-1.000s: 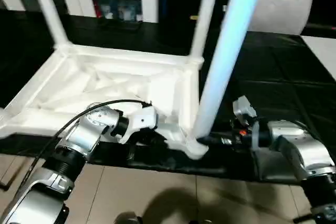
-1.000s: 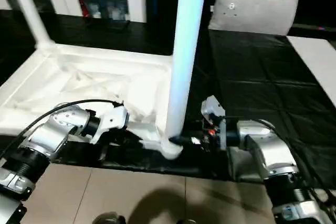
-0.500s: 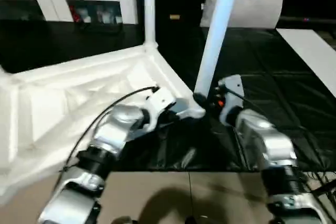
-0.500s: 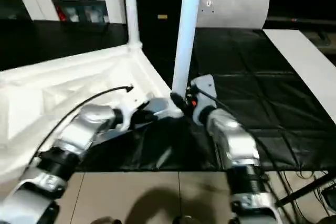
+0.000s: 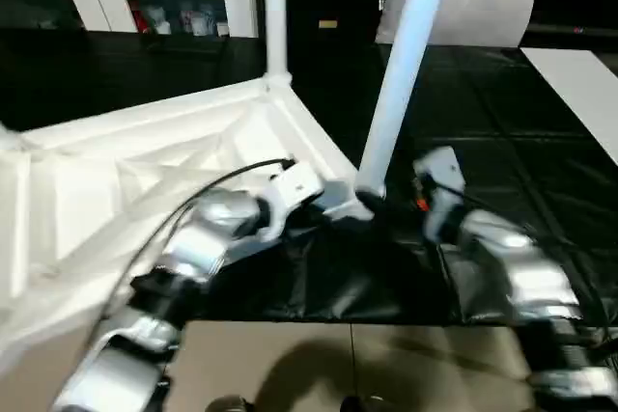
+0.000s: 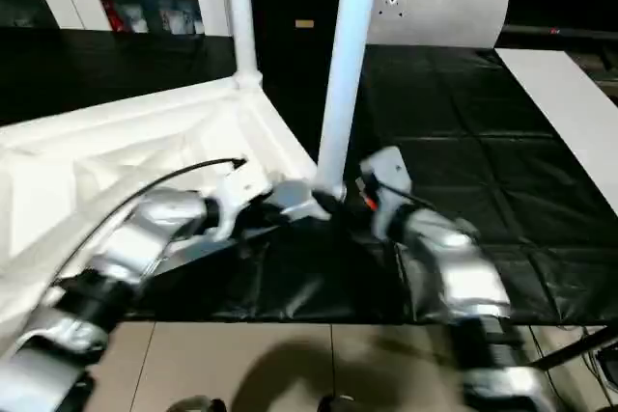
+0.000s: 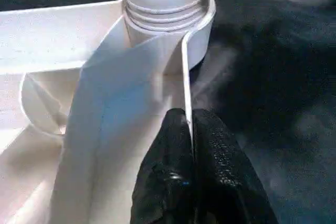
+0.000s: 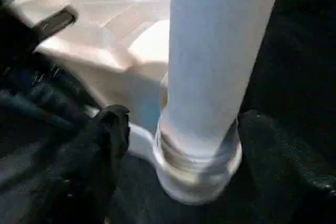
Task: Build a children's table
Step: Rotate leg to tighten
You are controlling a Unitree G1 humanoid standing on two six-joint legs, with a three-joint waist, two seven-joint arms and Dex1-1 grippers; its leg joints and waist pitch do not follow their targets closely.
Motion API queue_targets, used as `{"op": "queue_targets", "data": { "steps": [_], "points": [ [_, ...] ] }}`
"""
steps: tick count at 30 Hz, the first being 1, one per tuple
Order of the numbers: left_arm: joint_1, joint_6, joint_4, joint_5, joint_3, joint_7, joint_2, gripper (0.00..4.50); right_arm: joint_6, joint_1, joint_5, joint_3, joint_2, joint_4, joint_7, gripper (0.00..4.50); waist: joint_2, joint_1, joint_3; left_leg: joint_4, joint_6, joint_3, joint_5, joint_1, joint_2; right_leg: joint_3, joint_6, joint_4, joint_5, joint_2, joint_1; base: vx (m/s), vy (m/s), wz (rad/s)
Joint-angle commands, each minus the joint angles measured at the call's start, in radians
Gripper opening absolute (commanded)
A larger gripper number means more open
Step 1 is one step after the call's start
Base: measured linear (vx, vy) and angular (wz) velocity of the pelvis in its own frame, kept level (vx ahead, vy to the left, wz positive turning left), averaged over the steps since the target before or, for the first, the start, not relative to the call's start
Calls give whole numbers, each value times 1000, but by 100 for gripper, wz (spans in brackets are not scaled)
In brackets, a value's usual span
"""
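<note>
Right gripper (image 8: pixel 184 145) jaws have just spread off the near leg (image 5: pixel 401 74), seated in its corner socket (image 7: pixel 168 3). Left gripper (image 7: pixel 190 145) pinches the upturned children's table (image 5: pixel 116 180) rim. I judge the leg not yet screwed home.

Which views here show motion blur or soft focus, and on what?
Left eye view: the right forearm smears with motion, while the table's near leg is only slightly soft. Right wrist view: that leg looms soft and out of focus. Left wrist view: sharp on the left gripper.
</note>
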Motion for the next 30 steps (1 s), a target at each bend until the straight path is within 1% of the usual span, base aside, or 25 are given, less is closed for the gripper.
{"op": "queue_targets", "data": {
  "steps": [1, 3, 4, 6, 7, 9, 11, 12, 13, 14, 15, 17, 18, 19, 20, 21, 22, 23, 24, 26, 27, 29, 30],
  "points": [
    [14, -51, -26, -29, -29, -107, 34, 0, 6, -12, 38, -3, -36, -13, 102, 391, -1, 9, -63, -59, 75, -10, -226, 3, 32, 42, -172, -75, -337, -80, 59, 0, 0, 0],
    [16, -92, -20, -34, -34, -147, 58, 0, -9, -18, 42, 1, -66, -8, 154, 391, 1, 9, -61, -60, 73, -10, -229, 4, 34, 44, -171, -75, -345, -79, 57, 0, 0, 0],
    [19, -117, -15, -36, -38, -183, 80, 0, -24, -18, 48, 11, -94, -8, 213, 391, 1, 10, -61, -61, 71, -10, -231, 5, 36, 45, -173, -74, -341, -78, 56, 0, 0, 0],
    [19, -142, -6, -31, -49, -226, 111, 0, -18, -14, 77, 26, -135, -21, 308, 391, 3, 14, -61, -61, 70, -9, -241, 9, 38, 44, -182, -71, -329, -76, 53, 0, 0, 0],
    [18, -153, -1, -29, -54, -241, 122, 0, -16, -13, 91, 32, -150, -23, 342, 391, -5, 19, -64, -59, 75, -8, -232, 8, 40, 45, -182, -68, -325, -78, 57, 0, 0, 0],
    [16, -183, 3, -35, -66, -293, 146, 0, -14, -21, 106, 43, -178, -15, 406, 391, -4, 29, -63, -59, 80, -6, -217, 8, 41, 45, -189, -66, -313, -78, 55, 0, 0, 0],
    [16, -191, 0, -40, -69, -315, 155, 0, -16, -27, 106, 50, -187, -7, 435, 391, -4, 33, -64, -58, 77, -5, -208, 8, 42, 45, -197, -63, -297, -78, 54, 0, 0, 0],
    [17, -198, -4, -45, -71, -333, 162, 0, -17, -32, 103, 55, -194, 1, 457, 362, -4, 35, -65, -58, 77, -5, -203, 8, 42, 45, -199, -62, -293, -79, 54, 0, 0, 0],
    [21, -206, -18, -61, -76, -372, 172, 0, -15, -44, 103, 66, -202, 17, 492, 354, -4, 37, -66, -57, 76, -5, -200, 8, 41, 44, -201, -61, -293, -80, 56, 0, 0, 0],
    [23, -210, -23, -67, -79, -388, 175, 0, -15, -50, 103, 70, -204, 25, 506, 354, -10, 36, -69, -56, 77, -4, -191, 7, 42, 43, -202, -59, -286, -79, 58, 0, 0, 0],
    [27, -215, -37, -80, -84, -413, 179, 0, -13, -58, 105, 75, -205, 35, 523, 354, -7, 38, -69, -55, 79, -4, -181, 7, 43, 44, -207, -56, -277, -81, 56, 0, 0, 0],
    [31, -218, -55, -96, -94, -445, 181, 0, -12, -72, 107, 85, -201, 50, 544, 319, -5, 41, -68, -56, 78, -3, -183, 8, 43, 44, -210, -58, -282, -80, 53, 0, 0, 0],
    [31, -223, -60, -100, -98, -457, 181, 0, -14, -80, 106, 92, -196, 60, 550, 311, -6, 43, -66, -56, 76, -3, -187, 9, 44, 45, -210, -59, -287, -80, 52, 0, 0, 0],
    [31, -226, -62, -102, -100, -463, 179, 0, -19, -86, 103, 100, -193, 70, 556, 309, -7, 45, -68, -55, 76, -2, -187, 10, 44, 45, -209, -59, -290, -80, 52, 0, 0, 0],
    [31, -228, -63, -102, -102, -466, 177, 0, -22, -89, 101, 107, -189, 75, 561, 303, -6, 48, -68, -55, 74, -3, -186, 10, 45, 45, -209, -58, -290, -82, 53, 0, 0, 0],
    [32, -232, -65, -100, -108, -474, 175, 0, -13, -89, 106, 111, -180, 76, 575, 289, -10, 52, -69, -55, 72, -2, -186, 10, 44, 45, -206, -57, -291, -80, 53, 0, 0, 0],
    [32, -233, -63, -98, -110, -472, 172, 0, -10, -88, 109, 113, -177, 74, 581, 275, -8, 53, -70, -56, 70, -4, -183, 10, 45, 44, -205, -56, -290, -81, 53, 0, 0, 0],
    [32, -234, -63, -98, -110, -472, 172, 0, -10, -88, 109, 114, -176, 74, 581, 275, -8, 53, -70, -55, 69, -3, -183, 10, 45, 45, -205, -57, -288, -81, 52, 0, 0, 0],
    [32, -235, -62, -96, -111, -470, 170, 0, -8, -87, 111, 115, -174, 72, 584, 259, -8, 54, -69, -56, 67, -4, -186, 9, 45, 44, -204, -56, -290, -81, 53, 0, 0, 0],
    [30, -234, -61, -99, -112, -474, 167, 0, -6, -92, 110, 124, -168, 84, 599, 252, -8, 54, -67, -56, 66, -4, -195, 9, 44, 45, -198, -59, -303, -81, 52, 0, 0, 0],
    [30, -235, -61, -100, -113, -476, 168, 0, -7, -92, 109, 127, -165, 87, 602, 242, -7, 55, -69, -56, 65, -5, -196, 9, 44, 44, -195, -59, -310, -82, 54, 0, 0, 0],
    [32, -238, -60, -98, -113, -476, 169, 0, -4, -90, 113, 129, -162, 85, 607, 221, -9, 55, -69, -56, 63, -5, -190, 8, 43, 44, -191, -59, -310, -82, 53, 0, 0, 0],
    [33, -238, -60, -98, -113, -476, 169, 0, -3, -90, 113, 129, -161, 85, 610, 211, -9, 55, -69, -56, 64, -4, -189, 8, 43, 44, -190, -59, -311, -82, 53, 0, 0, 0]
  ]
}}
